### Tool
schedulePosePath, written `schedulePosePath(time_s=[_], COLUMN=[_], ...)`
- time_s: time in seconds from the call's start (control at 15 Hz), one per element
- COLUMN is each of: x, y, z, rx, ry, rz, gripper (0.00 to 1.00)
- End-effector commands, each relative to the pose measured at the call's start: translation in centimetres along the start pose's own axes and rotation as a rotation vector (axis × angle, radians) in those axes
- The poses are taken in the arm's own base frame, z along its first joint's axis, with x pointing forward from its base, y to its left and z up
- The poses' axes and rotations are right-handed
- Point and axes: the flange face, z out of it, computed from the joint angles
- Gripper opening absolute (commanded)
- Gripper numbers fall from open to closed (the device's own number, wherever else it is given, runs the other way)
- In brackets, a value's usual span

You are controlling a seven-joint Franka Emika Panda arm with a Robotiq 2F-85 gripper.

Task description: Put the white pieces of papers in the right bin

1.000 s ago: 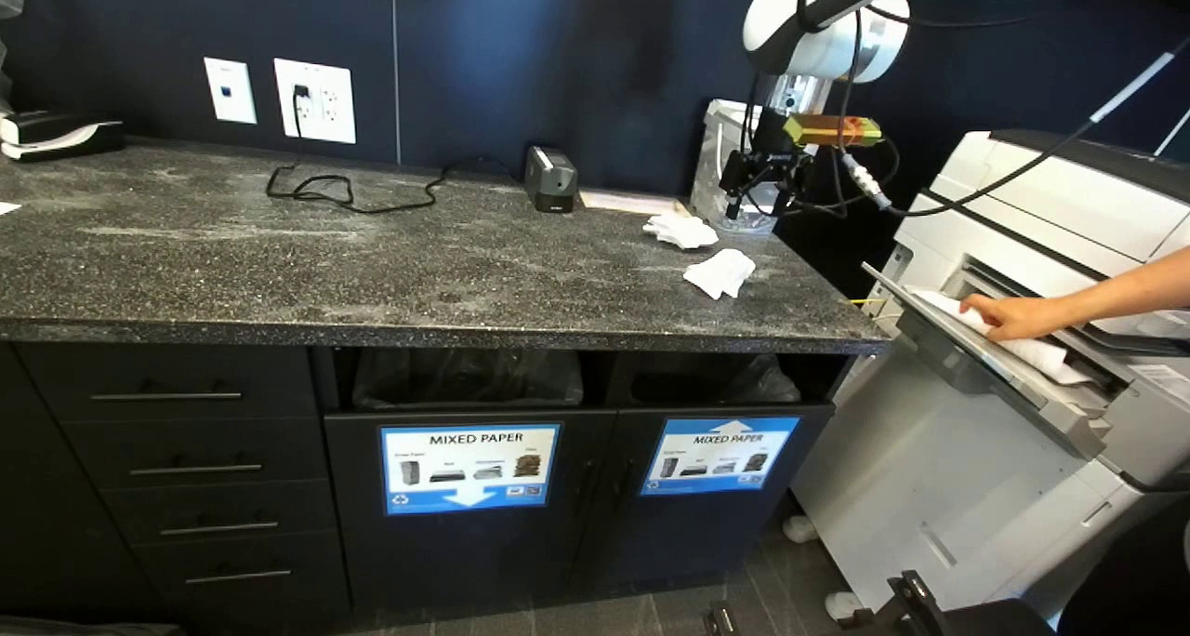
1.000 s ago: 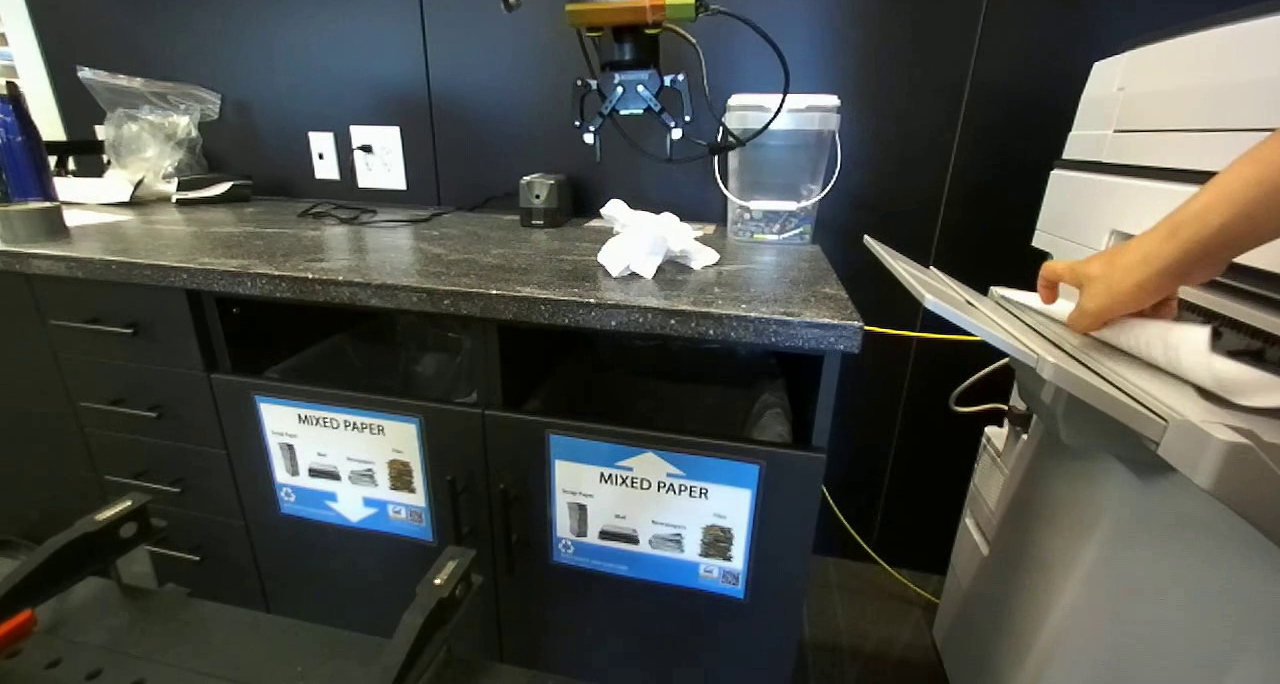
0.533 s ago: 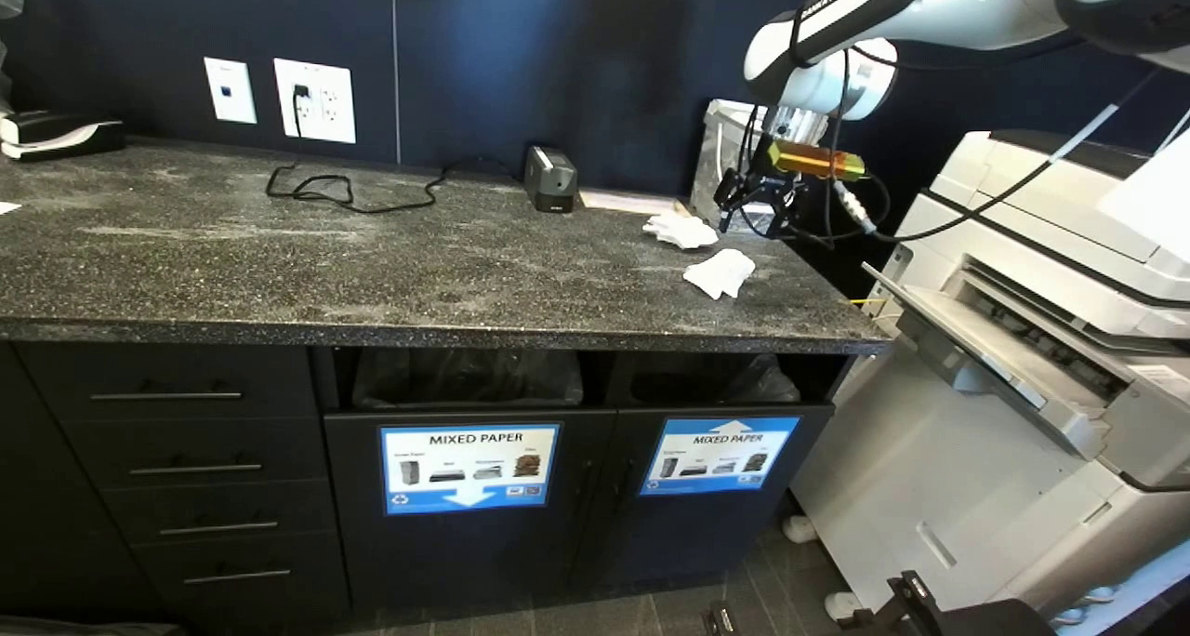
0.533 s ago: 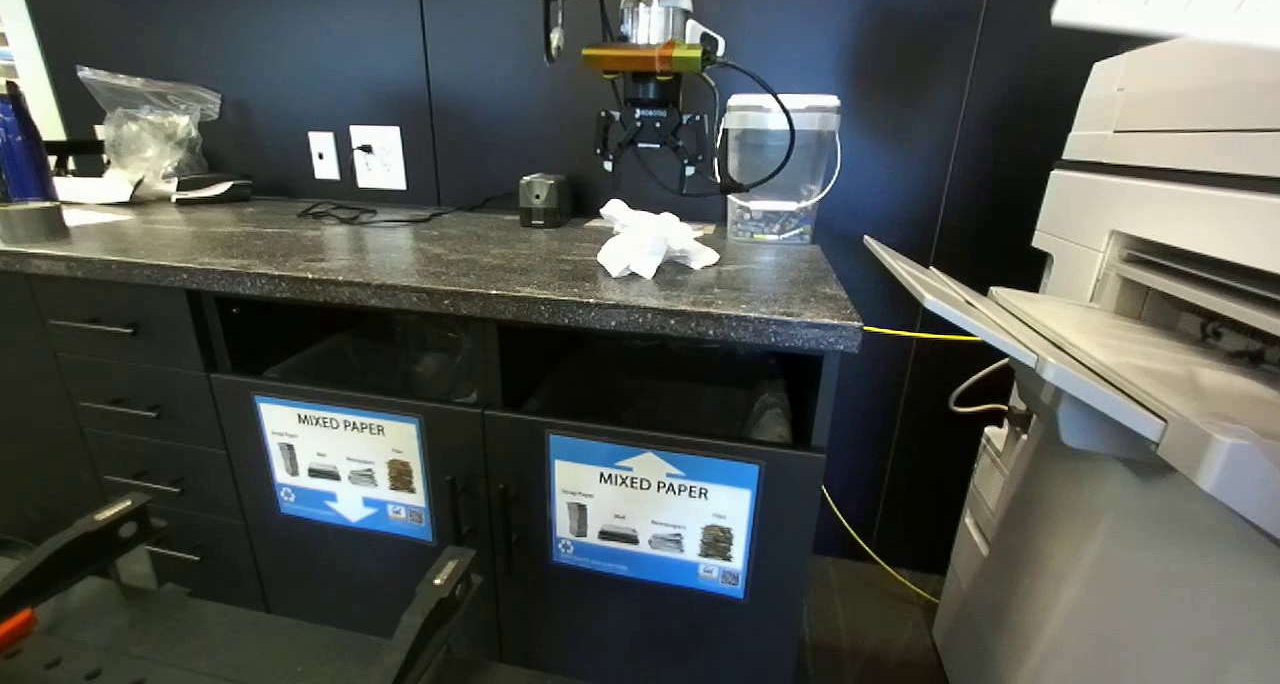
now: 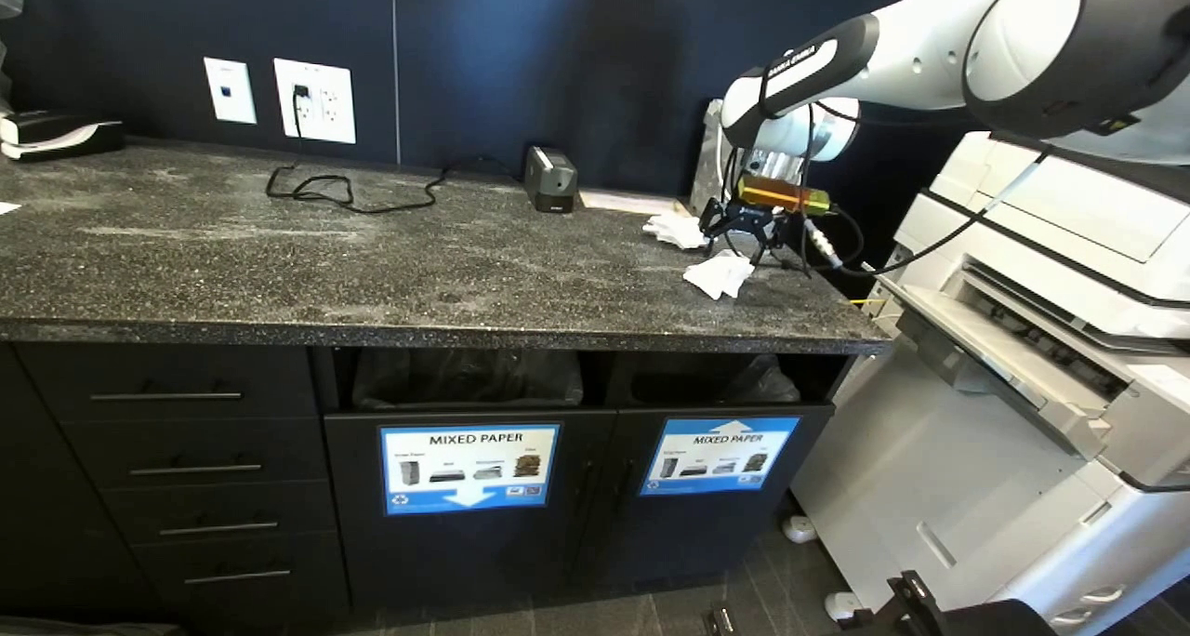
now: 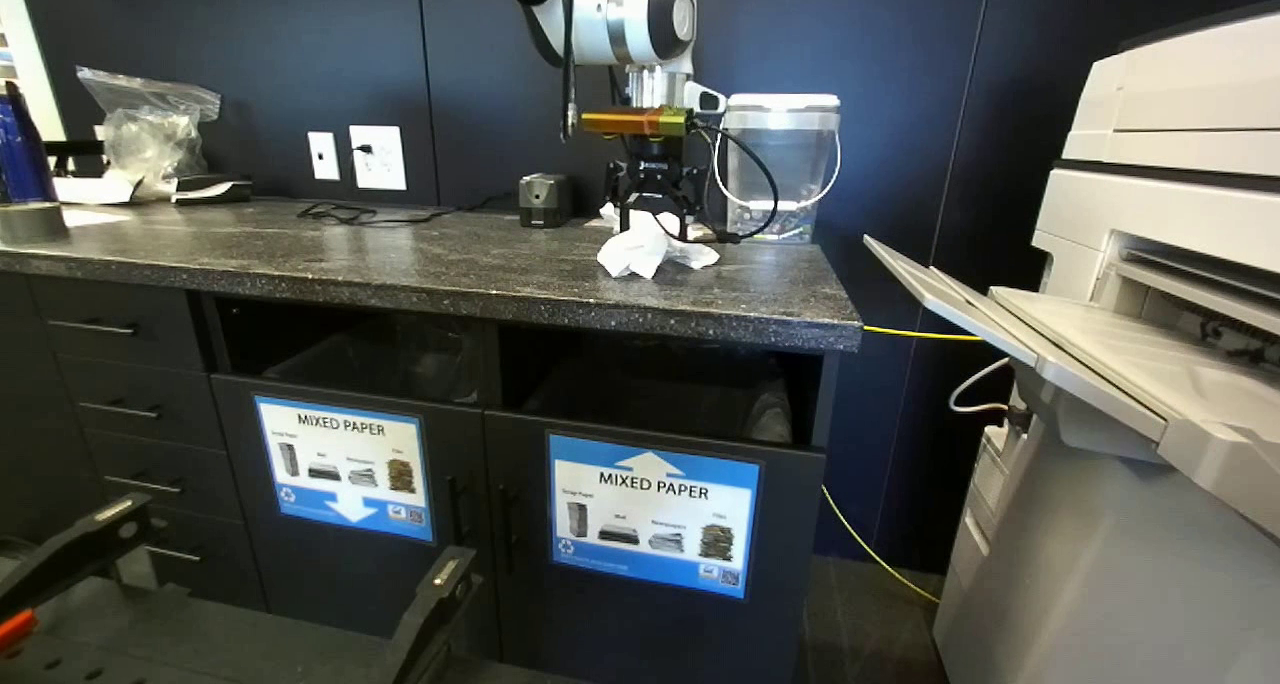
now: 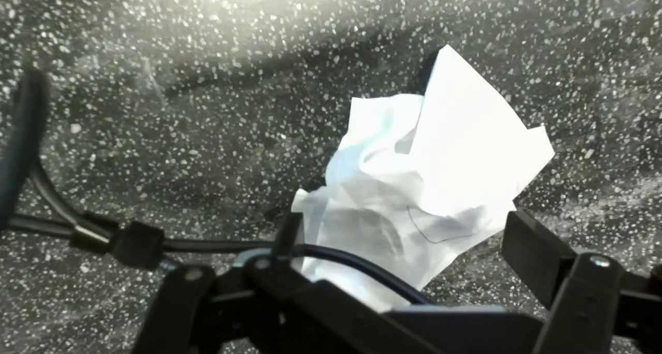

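Observation:
Two crumpled white papers lie on the counter's right end. The nearer paper shows in both exterior views (image 5: 718,275) (image 6: 640,252) and in the wrist view (image 7: 465,152). The farther paper (image 5: 674,231) is partly hidden behind the gripper and nearer paper in an exterior view (image 6: 608,214). My gripper is low over the papers in both exterior views (image 5: 733,247) (image 6: 655,230). In the wrist view the gripper (image 7: 402,222) is open, its fingers either side of the paper. The right bin (image 5: 688,538) (image 6: 650,619) has a slot under the counter and an up-arrow sign.
A clear lidded bucket (image 6: 782,169) stands just behind the gripper. A pencil sharpener (image 5: 551,180) and cord (image 5: 390,206) lie farther along the counter (image 5: 372,273). The left bin (image 5: 465,562) adjoins the right bin. A printer (image 5: 967,487) stands beyond the counter's right edge.
My gripper has come down from above to just over the papers, staying open. The papers have not moved. The person's hand and the sheet at the printer have left the view.

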Motion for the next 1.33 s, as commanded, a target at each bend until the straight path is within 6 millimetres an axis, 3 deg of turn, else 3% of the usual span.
schedulePosePath(time_s=[0.0,1.0,1.13,1.2,1.27], x=[1.5,0.8,0.9,0.7,0.8], y=[0.0,-0.5,0.2,-0.5,0.0], z=[0.0,1.2,1.0,1.3,1.3], rx=[-0.008,0.012,0.017,0.011,0.016], ry=[0.031,-0.056,-0.058,-0.057,-0.056], rz=[0.041,0.010,0.013,0.009,0.011], gripper=[1.00,1.00,1.00,1.00,0.88])
